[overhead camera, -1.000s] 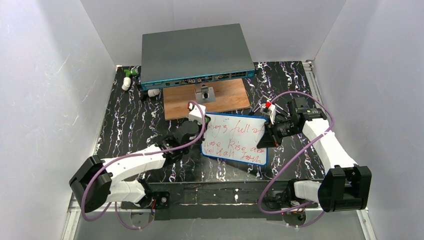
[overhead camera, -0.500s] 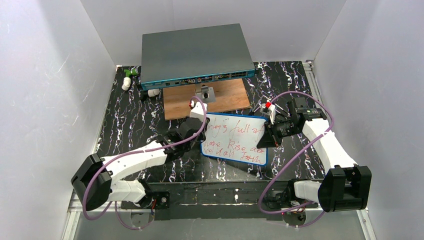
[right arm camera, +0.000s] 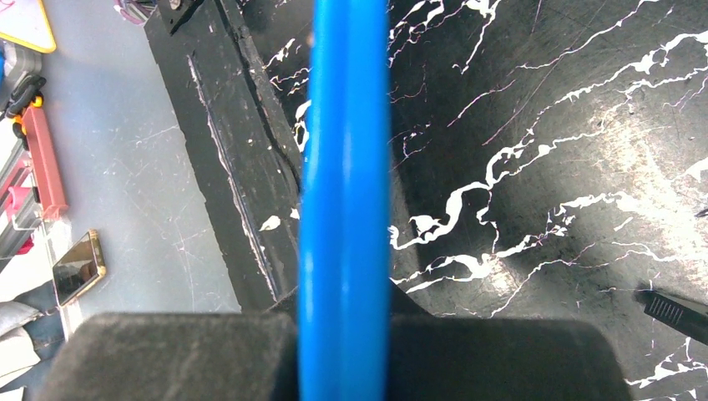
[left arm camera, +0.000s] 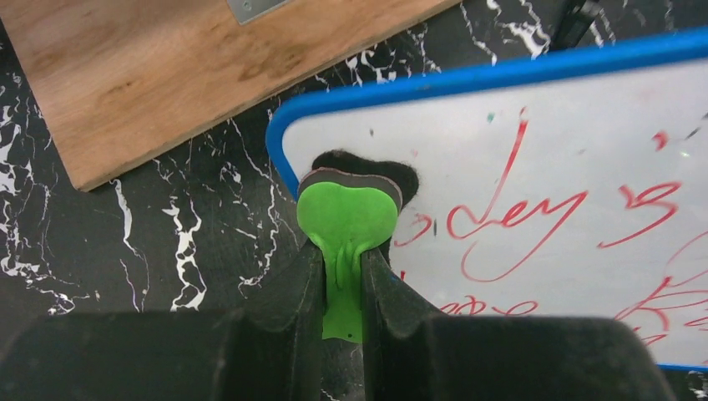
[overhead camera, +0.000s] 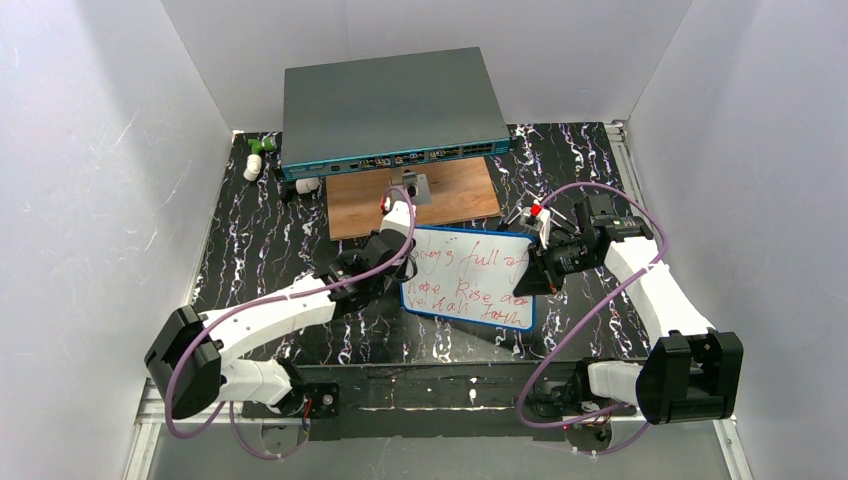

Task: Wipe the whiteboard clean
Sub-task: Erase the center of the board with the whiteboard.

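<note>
Barely started: the left gripper (left arm camera: 344, 280) clamps a green eraser (left arm camera: 347, 213) at the upper-left corner of the whiteboard (overhead camera: 468, 280), the right gripper (overhead camera: 531, 272) clamps its right edge, and all the red writing (left arm camera: 509, 215) is unwiped.

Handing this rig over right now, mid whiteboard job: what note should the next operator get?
Left end effector: shut on the green eraser, whose felt sits on the whiteboard at its far left corner.
Right end effector: shut on the whiteboard's right edge, holding it.
Done: both grips set; no wiped patch shows.
Left: wipe off all the red writing.
</note>
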